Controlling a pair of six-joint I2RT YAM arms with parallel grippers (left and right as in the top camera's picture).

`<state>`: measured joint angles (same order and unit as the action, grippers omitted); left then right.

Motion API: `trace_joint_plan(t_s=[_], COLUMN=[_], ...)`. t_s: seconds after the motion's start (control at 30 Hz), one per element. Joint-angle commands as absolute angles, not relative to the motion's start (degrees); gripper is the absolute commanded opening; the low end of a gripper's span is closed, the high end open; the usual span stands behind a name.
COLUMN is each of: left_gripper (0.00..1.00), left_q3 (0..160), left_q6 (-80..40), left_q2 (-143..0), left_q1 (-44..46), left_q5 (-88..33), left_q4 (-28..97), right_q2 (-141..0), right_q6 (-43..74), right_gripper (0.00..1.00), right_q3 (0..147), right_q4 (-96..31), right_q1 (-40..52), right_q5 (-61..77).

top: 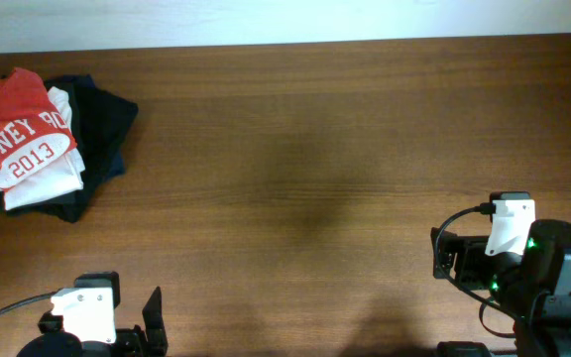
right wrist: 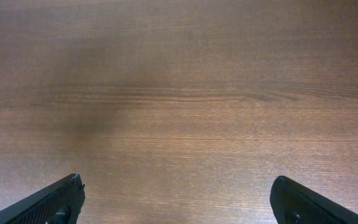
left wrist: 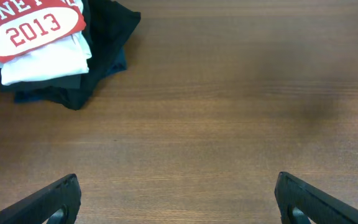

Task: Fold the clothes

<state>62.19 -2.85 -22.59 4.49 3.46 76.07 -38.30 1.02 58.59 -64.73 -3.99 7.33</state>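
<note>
Overhead: the T-shirt [top: 23, 134] lies as a compact rectangle on top of a white garment [top: 48, 186] and dark garments [top: 107, 119], at the 10 o'clock corner of the worktop [top: 315, 149]. It sits at about 11 o'clock from the left arm [top: 82, 309] and between 9 and 10 o'clock from the right arm [top: 523, 253], well apart from both. It looks folded, so I judge the step in hand to be either a first reach or a finished retreat. If it is a reach, the left arm is the nearer one. It should pinch only the top red layer and slide it off without dragging the pile.

Left wrist: the left end effector [left wrist: 176, 180] is spread wide and holds nothing. The shirt's "2013" print lies at 10 to 11 o'clock, well ahead of the fingertips.

Right wrist: the right end effector [right wrist: 178, 180] is equally wide and empty over wood grain. The shirt does not appear here.
</note>
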Motion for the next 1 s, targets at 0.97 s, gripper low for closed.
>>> trace_joint_plan(t_s=[0.97], left_gripper=[0.99], left_q3=[62.06], left_q6=[-3.25], left_q2=[-22.15], left_q1=[4.34], left_q5=[3.90], left_q4=[75.99], right_q2=[-0.21], right_q6=[-1.67], right_gripper=[0.99], right_q3=[0.32], right_q4=[-4.49], right_q1=[3.38], right_q5=[-2.63])
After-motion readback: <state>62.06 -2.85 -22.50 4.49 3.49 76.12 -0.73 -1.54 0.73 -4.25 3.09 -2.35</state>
